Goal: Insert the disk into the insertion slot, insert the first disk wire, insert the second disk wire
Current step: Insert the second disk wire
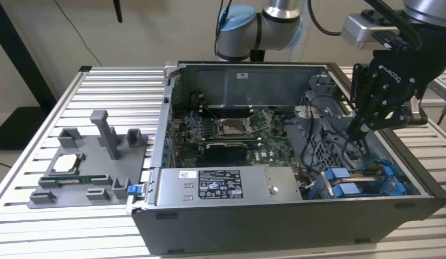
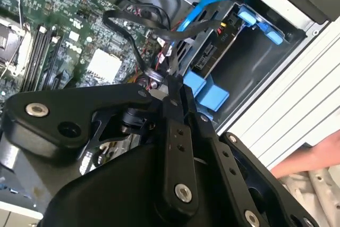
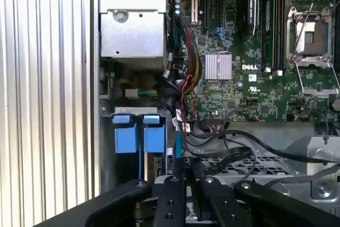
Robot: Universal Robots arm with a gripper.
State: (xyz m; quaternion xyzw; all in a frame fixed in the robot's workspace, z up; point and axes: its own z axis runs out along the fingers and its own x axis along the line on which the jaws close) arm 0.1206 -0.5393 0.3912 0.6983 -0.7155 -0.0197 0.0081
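The disk (image 1: 361, 174), in its blue frame, sits inside the insertion slot (image 2: 258, 66) at the case's front corner on the exterior view's right. Its blue frame tabs (image 3: 130, 134) face outward, and they also appear as blue frame tabs (image 2: 206, 90) just beyond my fingertips. My gripper (image 1: 357, 129) hangs over the grey drive cage (image 1: 330, 135), a little above and behind the disk. Its fingers (image 2: 180, 104) are pressed together on the end of a black flat disk wire (image 2: 139, 29) that loops back over the motherboard. A blue disk wire (image 2: 215, 2) runs along the bay.
The open computer case (image 1: 281, 226) lies on a slatted metal table (image 1: 115, 86), with the motherboard (image 3: 249, 73) and the power supply (image 1: 223, 186) inside. A grey fixture (image 1: 86, 167) holding parts stands at the exterior view's left. A person's hand (image 2: 313, 158) rests by the case's edge.
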